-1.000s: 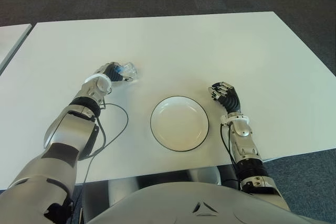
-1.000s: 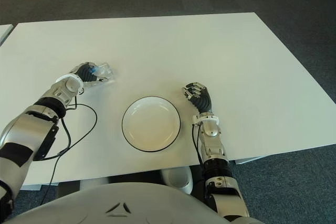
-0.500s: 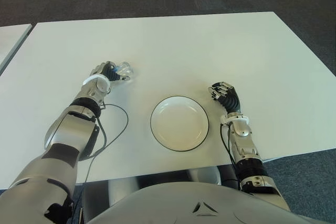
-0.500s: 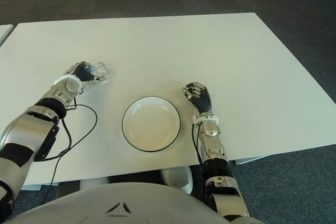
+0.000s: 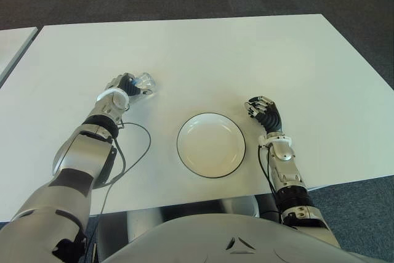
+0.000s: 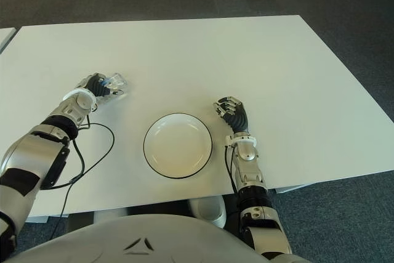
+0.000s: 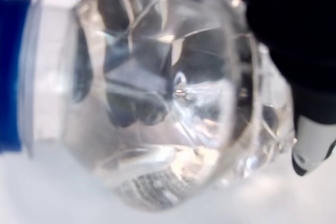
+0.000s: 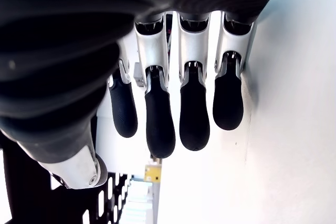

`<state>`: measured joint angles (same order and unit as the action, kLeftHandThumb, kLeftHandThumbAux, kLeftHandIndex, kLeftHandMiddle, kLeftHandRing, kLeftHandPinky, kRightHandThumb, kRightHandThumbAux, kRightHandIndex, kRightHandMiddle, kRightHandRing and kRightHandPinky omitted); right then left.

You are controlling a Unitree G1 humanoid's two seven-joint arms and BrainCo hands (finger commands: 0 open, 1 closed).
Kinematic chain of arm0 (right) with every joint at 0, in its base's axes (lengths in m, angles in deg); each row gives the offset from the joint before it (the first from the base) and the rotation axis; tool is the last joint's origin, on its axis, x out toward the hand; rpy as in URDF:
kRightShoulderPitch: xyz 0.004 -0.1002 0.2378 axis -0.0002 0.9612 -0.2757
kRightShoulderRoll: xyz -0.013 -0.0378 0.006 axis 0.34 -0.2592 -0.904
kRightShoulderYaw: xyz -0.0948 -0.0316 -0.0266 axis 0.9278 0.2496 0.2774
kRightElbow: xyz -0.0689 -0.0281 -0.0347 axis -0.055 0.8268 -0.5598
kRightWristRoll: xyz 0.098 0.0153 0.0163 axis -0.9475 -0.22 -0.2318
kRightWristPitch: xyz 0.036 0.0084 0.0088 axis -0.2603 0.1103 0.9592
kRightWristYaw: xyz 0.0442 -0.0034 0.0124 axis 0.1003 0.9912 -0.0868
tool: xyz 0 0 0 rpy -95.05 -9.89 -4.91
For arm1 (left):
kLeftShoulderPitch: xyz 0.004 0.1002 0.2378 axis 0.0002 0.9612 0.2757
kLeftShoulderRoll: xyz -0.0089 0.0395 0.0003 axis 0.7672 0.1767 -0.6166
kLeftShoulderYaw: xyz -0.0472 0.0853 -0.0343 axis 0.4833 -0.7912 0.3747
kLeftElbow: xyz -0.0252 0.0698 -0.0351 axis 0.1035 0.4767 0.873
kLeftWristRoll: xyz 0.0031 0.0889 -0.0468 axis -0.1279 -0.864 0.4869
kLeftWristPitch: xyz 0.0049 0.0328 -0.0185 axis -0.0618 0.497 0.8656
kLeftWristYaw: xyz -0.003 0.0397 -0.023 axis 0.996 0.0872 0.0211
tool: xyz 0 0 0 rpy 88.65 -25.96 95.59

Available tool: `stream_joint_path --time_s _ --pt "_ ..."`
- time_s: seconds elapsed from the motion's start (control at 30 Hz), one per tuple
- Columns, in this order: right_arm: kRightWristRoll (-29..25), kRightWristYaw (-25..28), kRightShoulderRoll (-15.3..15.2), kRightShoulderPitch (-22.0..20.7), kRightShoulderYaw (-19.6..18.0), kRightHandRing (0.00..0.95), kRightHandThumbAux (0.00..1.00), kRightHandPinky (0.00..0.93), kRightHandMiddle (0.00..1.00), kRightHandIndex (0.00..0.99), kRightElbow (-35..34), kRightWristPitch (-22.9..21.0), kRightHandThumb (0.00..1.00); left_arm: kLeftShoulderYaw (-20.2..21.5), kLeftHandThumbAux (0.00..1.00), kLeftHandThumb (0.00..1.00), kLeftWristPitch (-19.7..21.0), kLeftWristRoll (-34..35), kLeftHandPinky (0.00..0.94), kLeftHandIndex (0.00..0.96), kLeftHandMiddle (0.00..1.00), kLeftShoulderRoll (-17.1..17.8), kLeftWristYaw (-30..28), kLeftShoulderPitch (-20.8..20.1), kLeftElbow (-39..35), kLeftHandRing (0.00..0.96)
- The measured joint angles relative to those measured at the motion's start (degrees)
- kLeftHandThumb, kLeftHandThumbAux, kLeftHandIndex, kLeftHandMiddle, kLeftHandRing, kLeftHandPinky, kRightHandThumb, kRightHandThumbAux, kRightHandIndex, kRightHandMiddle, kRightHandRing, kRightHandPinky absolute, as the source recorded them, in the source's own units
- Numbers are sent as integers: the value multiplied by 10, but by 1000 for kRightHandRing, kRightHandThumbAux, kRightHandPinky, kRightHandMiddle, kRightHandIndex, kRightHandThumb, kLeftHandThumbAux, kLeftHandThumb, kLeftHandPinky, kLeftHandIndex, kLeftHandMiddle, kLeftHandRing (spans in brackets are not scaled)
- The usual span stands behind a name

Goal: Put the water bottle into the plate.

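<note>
The left hand has its fingers wrapped around the water bottle, a small clear one with a blue cap, out on the left part of the white tabletop. The bottle lies on its side, its long axis running away from the palm toward the robot's right, clear body poking out past the fingers. The left wrist view is filled with the crinkled plastic and the blue cap, dark fingers closed behind it. Whether it is lifted off the surface or touching it, I cannot tell.

The plate, white with a dark rim and nothing in it, sits nearer the robot's body and to the right of the bottle, well apart from it. So the carry looks like a diagonal sweep, inward and to the right, and the left arm is the one placed for it.

Nothing stands on the bare surface between bottle and plate. A black cable loops off the left forearm near that path. The right hand shows just right of the plate, fingers loosely curled and holding nothing.
</note>
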<state>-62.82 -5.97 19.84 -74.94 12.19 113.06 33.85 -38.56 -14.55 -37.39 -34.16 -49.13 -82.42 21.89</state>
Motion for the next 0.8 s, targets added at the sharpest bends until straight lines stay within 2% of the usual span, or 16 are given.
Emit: stream_joint_path --time_s 0.4,0.63,0.8 --pt "0 0 2 6 3 603 730 599 601 433 -22 -19 707 -14 668 853 -29 -5 833 398 539 -9 2 0 -10 855" --pt "0 1 2 5 3 597 730 600 598 433 -28 -31 707 -45 668 854 -52 -29 829 399 539 -14 5 -1 -52 857" --pt "0 2 2 3 4 587 731 582 590 433 -28 -32 707 -49 668 854 -64 -36 837 399 539 -13 5 -1 -83 860"
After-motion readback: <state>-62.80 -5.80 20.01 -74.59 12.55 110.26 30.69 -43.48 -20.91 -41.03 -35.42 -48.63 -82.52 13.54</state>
